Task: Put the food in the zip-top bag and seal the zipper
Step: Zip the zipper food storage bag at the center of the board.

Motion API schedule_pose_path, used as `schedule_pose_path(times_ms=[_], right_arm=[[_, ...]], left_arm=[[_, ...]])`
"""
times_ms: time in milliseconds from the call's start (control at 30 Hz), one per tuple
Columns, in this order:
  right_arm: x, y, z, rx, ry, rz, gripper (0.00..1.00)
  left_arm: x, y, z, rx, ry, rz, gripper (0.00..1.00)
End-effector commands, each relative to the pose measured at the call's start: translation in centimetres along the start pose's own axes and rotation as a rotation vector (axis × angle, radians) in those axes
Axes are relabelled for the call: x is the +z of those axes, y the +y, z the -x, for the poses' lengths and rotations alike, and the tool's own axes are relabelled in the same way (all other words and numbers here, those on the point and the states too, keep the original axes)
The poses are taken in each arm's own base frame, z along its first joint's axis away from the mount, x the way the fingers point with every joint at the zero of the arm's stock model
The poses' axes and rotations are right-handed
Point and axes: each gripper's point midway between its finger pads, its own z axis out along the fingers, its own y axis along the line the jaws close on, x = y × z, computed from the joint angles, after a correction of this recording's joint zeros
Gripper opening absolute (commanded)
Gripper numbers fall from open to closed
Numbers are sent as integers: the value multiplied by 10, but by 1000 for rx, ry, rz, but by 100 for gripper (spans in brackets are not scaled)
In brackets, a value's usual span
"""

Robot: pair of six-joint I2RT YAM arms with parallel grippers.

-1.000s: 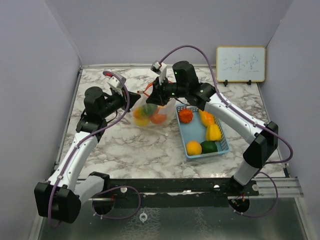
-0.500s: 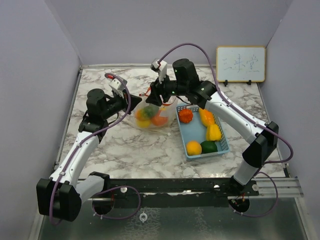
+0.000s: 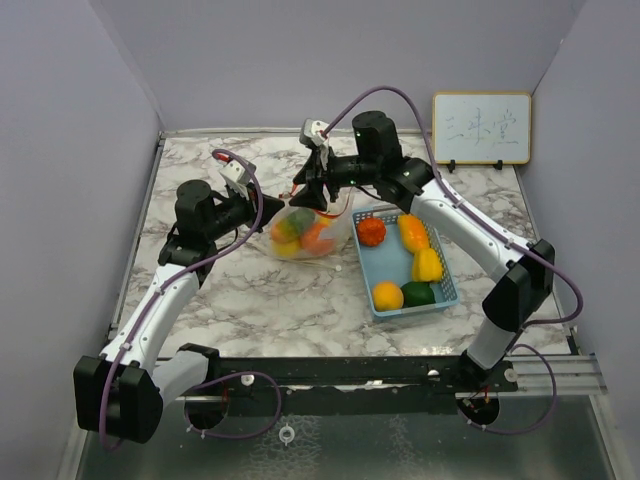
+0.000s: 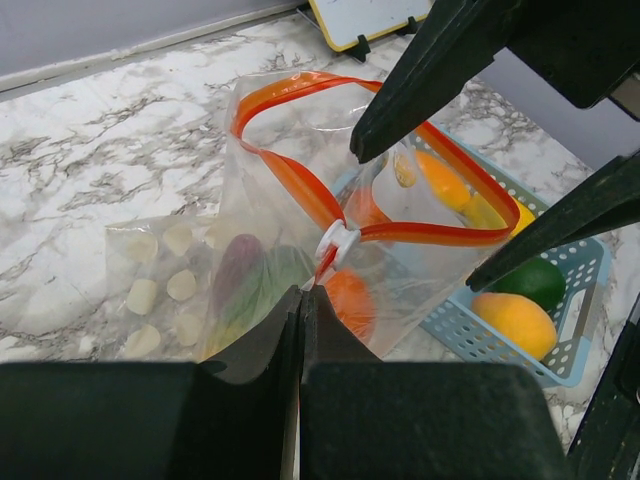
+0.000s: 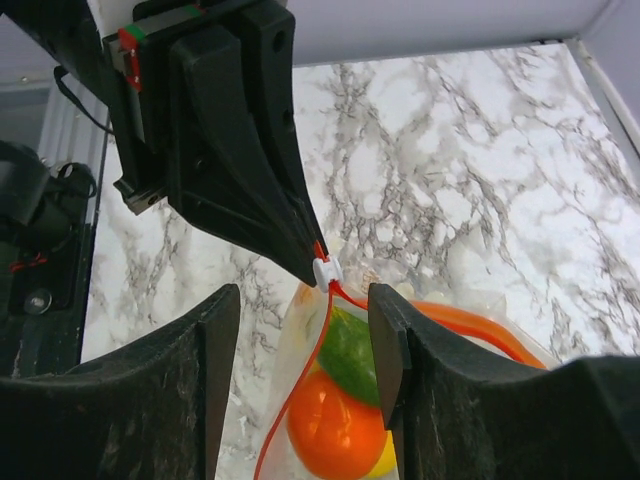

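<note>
The clear zip-top bag (image 3: 300,233) with its orange-red zipper strip (image 4: 300,85) stands on the marble between the arms. Its mouth gapes open, and food lies inside: an orange (image 5: 335,425) and a green piece (image 5: 350,350). My left gripper (image 4: 302,292) is shut on the bag's edge just below the white slider (image 4: 338,240). My right gripper (image 5: 305,300) hangs open above the mouth. Its fingers stand either side of the zipper near the slider (image 5: 326,270) and hold nothing. More food sits in the blue basket (image 3: 447,290): a tomato (image 3: 371,231), peppers (image 3: 427,265), an orange (image 3: 387,295) and a dark green piece (image 3: 418,293).
The basket stands close to the right of the bag. A small whiteboard (image 3: 481,127) leans on the back wall at the right. Grey walls close the table on three sides. The left gripper's fingers (image 5: 260,180) fill the upper left of the right wrist view.
My right gripper was shut at the bag's mouth; it has opened and risen a little to the left. The left gripper stays shut on the bag's edge.
</note>
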Motion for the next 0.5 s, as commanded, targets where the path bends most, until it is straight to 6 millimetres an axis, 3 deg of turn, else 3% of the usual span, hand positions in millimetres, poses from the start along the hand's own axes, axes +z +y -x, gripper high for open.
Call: schedule_pose_path(times_ms=[0,200,467], right_arm=[[15,13,-11,-44,-37,153,53],[28,8,-18,-56,-45,181,52],[30,8,-20,-34,-43,184,39]], left_arm=[[-5,-9,-1,14,3,-36,0],[-5,-10,-4,8,6,-40,0],[-4,-8,-4,12,13,-35,0]])
